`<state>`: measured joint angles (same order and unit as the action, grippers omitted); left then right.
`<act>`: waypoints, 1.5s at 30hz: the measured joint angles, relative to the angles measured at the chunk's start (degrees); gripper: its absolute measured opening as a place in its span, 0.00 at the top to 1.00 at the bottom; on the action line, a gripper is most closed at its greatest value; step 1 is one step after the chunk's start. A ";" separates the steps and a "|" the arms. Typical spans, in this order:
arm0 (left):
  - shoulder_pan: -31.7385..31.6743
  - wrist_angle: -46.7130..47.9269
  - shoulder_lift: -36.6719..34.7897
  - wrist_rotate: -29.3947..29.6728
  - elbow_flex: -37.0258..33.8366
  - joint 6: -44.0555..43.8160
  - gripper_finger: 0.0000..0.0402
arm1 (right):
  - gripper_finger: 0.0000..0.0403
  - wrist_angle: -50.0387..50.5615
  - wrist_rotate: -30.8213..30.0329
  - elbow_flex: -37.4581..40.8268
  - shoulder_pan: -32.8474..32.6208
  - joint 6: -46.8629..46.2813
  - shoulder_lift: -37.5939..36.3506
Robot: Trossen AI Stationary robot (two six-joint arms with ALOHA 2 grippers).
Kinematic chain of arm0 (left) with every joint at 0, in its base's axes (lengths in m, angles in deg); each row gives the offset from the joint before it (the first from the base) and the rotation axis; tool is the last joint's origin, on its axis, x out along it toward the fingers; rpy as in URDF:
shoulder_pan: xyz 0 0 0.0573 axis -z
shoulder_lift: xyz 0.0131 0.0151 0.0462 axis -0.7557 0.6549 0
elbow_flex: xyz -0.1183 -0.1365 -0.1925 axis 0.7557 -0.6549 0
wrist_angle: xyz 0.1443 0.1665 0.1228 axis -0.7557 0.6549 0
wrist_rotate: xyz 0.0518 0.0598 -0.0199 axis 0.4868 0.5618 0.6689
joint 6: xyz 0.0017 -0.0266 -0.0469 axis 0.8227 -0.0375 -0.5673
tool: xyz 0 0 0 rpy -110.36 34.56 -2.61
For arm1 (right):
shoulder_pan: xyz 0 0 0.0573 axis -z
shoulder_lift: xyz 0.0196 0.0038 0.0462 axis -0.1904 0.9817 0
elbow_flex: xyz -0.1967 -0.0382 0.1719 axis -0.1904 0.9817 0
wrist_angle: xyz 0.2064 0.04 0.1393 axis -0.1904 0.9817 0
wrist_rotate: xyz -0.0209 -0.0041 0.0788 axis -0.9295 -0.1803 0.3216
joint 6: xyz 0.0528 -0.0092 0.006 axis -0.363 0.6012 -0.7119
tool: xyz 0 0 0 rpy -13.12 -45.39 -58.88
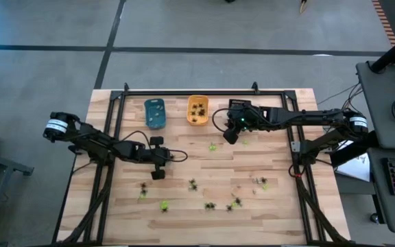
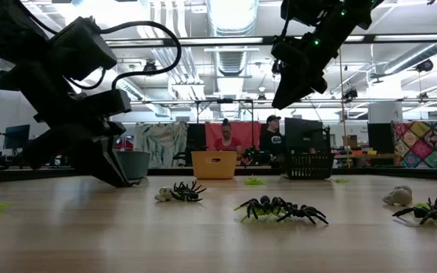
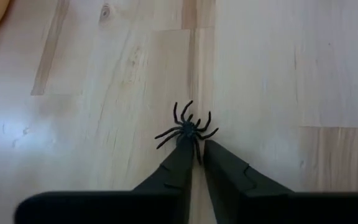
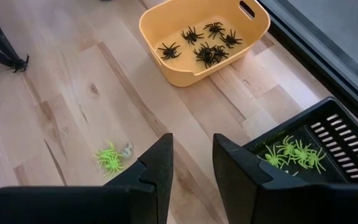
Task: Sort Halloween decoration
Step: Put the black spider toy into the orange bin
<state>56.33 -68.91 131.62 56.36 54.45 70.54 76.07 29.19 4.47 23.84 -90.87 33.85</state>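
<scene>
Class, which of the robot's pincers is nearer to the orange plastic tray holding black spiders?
The right pincer is nearer, hovering just beside the orange plastic tray, toward the table's middle. The left pincer sits farther off, down at the tabletop, closed on a black plastic spider.

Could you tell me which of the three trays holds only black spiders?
The orange tray: black spiders lie in it. The black tray beside it holds yellow-green ones, and the blue tray stands on its other side with few pieces inside.
</scene>
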 joint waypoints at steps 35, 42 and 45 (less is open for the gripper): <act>-0.13 -6.36 -17.17 -4.09 -0.33 -0.91 1.00 | 0.67 -24.91 6.54 -0.34 -10.75 20.29 13.72; -0.08 -10.83 -12.01 -4.86 -0.29 -1.34 0.98 | 0.60 -24.79 6.51 -3.63 -10.75 20.20 18.62; -0.07 -13.23 -8.69 -5.64 -0.31 -1.00 0.93 | 0.57 -24.59 6.54 -4.67 -10.75 20.60 19.41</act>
<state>56.27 -82.14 122.94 50.71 54.14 69.54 51.48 35.73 -0.20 13.09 -70.27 53.26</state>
